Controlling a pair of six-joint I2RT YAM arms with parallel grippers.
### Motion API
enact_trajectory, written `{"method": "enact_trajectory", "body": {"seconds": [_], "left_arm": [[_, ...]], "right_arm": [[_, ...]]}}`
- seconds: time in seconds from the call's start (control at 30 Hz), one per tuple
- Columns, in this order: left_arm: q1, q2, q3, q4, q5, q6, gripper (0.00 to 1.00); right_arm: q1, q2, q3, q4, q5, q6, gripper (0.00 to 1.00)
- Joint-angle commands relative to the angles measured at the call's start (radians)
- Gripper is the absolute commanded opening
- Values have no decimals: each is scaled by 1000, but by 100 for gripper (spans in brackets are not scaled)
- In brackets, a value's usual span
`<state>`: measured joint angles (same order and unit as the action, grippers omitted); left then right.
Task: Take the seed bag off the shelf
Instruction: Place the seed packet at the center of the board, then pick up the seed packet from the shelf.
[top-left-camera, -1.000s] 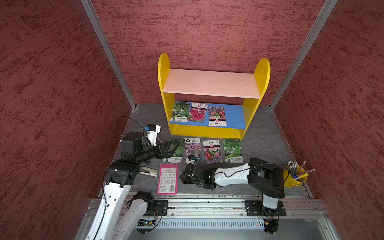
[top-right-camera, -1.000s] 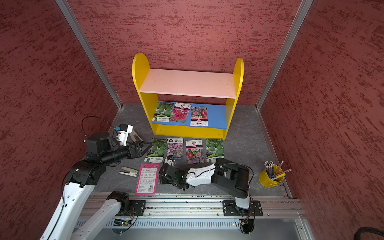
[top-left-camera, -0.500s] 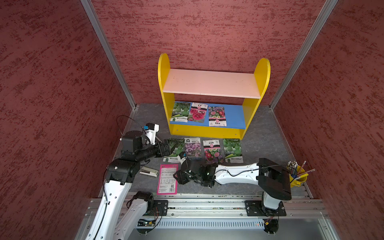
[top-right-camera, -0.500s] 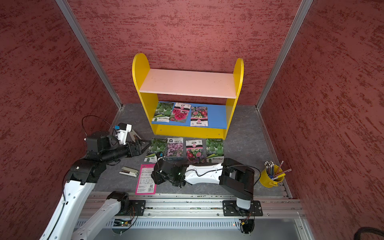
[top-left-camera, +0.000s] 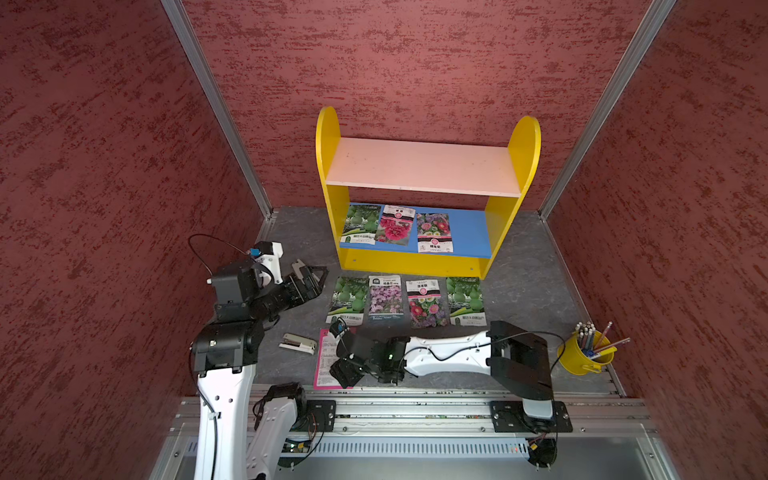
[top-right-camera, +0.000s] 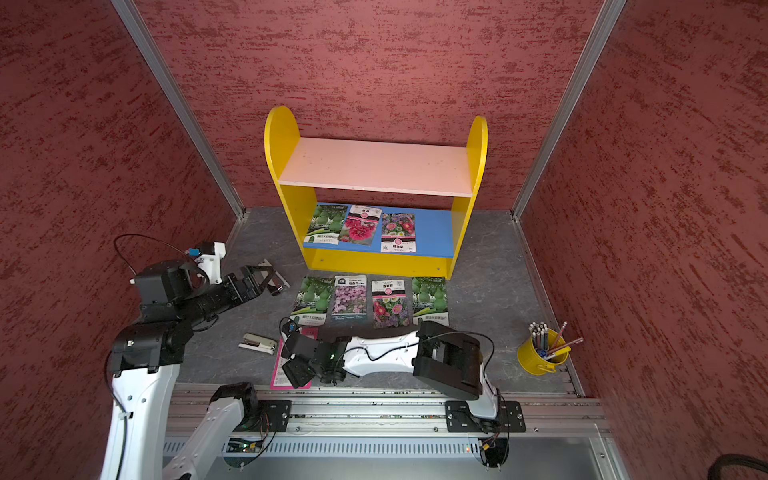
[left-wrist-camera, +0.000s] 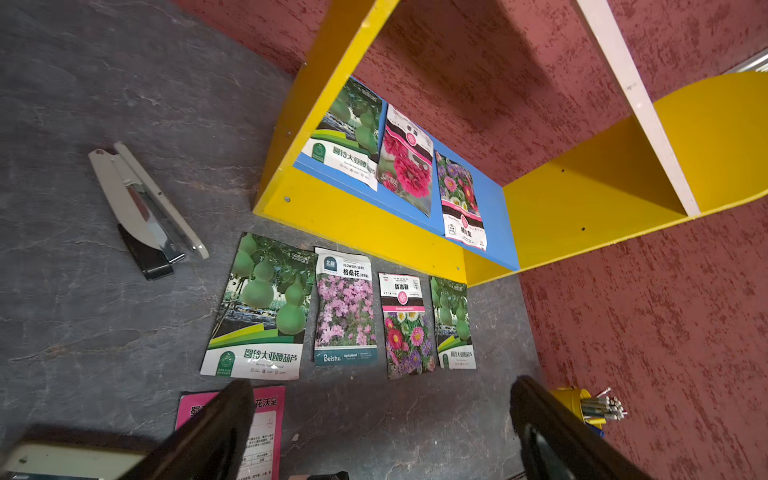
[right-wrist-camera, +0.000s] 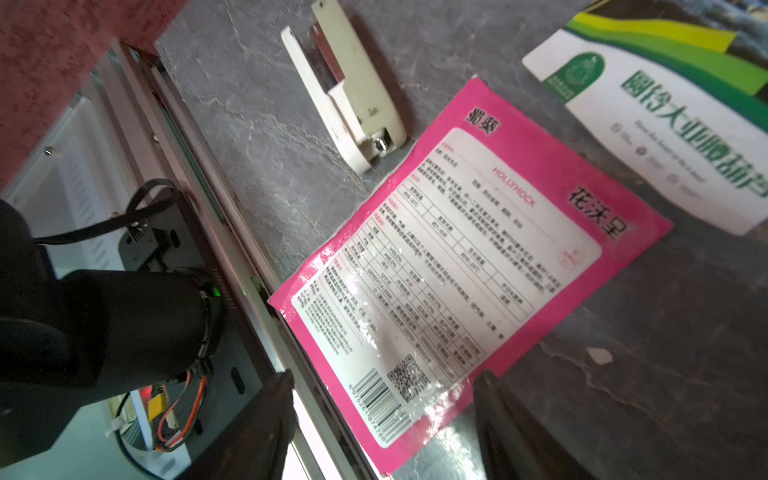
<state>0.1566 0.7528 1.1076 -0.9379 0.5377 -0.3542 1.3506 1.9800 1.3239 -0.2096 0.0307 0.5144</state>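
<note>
Inspection of the shelf (top-left-camera: 328, 137): it stands at the back of the tabletop (top-left-camera: 532, 282) against the red wall. Its pale pink upper board (top-left-camera: 419, 166) carries nothing. Its blue lower board (top-left-camera: 469, 232) holds three packets lying flat side by side: a gourd seed bag (top-left-camera: 360, 224), a red-flower seed bag (top-left-camera: 395, 226) slightly overlapping it, and a mixed-flower seed bag (top-left-camera: 434, 232). The right end of the board is bare. Directly in front of the shelf, a row of four seed bags (top-left-camera: 385, 297) lies flat on the tabletop. A pink seed bag (right-wrist-camera: 457, 266) lies off the shelf, printed back upward, flat on the tabletop with one edge at the front rail. The right gripper (right-wrist-camera: 384, 382) sits low over its barcode end with jaws spread and pinching nothing. The left gripper (left-wrist-camera: 380, 384) hangs above the tabletop left of the shelf, pointing toward the row, jaws spread wide and empty. A closed white stapler (top-left-camera: 298, 343) lies just beside the pink seed bag. An opened stapler (left-wrist-camera: 145, 208) lies near the left gripper. At the right front corner, a yellow bucket (top-left-camera: 579, 361) stands upright and holds a bunch of pencils (top-left-camera: 590, 336).
</note>
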Motion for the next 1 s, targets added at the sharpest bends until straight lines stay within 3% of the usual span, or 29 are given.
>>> {"method": "enact_trajectory", "body": {"seconds": [0.0, 0.43, 0.97], "left_arm": [[62, -5, 14, -24, 66, 26, 100], [132, -9, 0, 9, 125, 1, 100], [133, -14, -11, 19, 146, 0, 100]], "right_arm": [[17, 31, 51, -64, 25, -60, 75], [59, 132, 194, -195, 109, -173, 78], [51, 204, 247, -241, 173, -163, 78]]}}
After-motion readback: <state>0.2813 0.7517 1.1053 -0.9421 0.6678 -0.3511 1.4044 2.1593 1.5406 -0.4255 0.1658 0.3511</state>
